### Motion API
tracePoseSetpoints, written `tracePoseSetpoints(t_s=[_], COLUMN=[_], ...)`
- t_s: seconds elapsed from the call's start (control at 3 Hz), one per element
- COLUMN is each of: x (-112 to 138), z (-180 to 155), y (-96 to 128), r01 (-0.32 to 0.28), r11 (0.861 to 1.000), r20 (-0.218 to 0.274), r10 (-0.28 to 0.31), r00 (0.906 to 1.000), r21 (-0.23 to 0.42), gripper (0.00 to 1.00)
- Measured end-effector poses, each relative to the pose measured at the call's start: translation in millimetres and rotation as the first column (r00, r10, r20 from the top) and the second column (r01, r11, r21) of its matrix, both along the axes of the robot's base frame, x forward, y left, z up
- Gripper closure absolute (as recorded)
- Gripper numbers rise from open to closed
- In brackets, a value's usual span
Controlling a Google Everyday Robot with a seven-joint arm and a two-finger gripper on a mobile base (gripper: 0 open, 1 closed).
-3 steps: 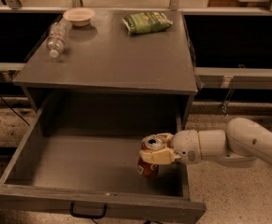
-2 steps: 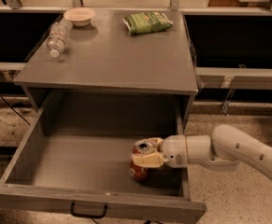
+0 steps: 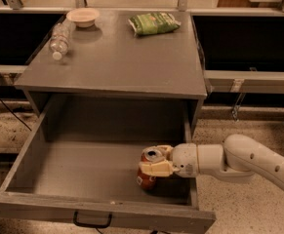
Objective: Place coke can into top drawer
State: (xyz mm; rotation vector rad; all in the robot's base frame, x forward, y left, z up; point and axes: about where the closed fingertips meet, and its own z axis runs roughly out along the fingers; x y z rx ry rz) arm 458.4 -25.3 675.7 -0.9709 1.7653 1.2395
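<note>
The coke can (image 3: 148,172), red with a silver top, stands upright in the open top drawer (image 3: 83,177), near its right front corner. My gripper (image 3: 157,162) reaches in from the right over the drawer's right wall and is shut on the coke can, with cream fingers (image 3: 153,169) around its upper part. The can's base is at or just above the drawer floor; I cannot tell which. The drawer is pulled far out, and its black handle (image 3: 92,222) shows on the front panel.
On the grey cabinet top (image 3: 122,62) lie a clear plastic bottle (image 3: 60,38), a small white bowl (image 3: 83,16) and a green chip bag (image 3: 153,23). My white arm (image 3: 249,162) crosses the drawer's right wall. Speckled floor lies on both sides.
My gripper has carried the can a little to the left and lower into the drawer. The drawer and the things on top have not moved.
</note>
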Motion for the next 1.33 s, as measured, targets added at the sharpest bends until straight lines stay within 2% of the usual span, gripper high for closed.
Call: tracePoseSetpoints(t_s=[0.33,0.67,1.33], x=[-3.0,-8.1,-8.1], z=[2.4,-6.5,-1.1], y=[0.6,-5.1,-5.1], r01=[0.014,0.02,0.02], r11=[1.0,0.999,0.999], r20=[0.062,0.042,0.042], r10=[-0.015,-0.021,-0.021], r00=[0.998,0.9989,0.9989], r21=[0.015,0.025,0.025], gripper=[1.0,1.0,1.0])
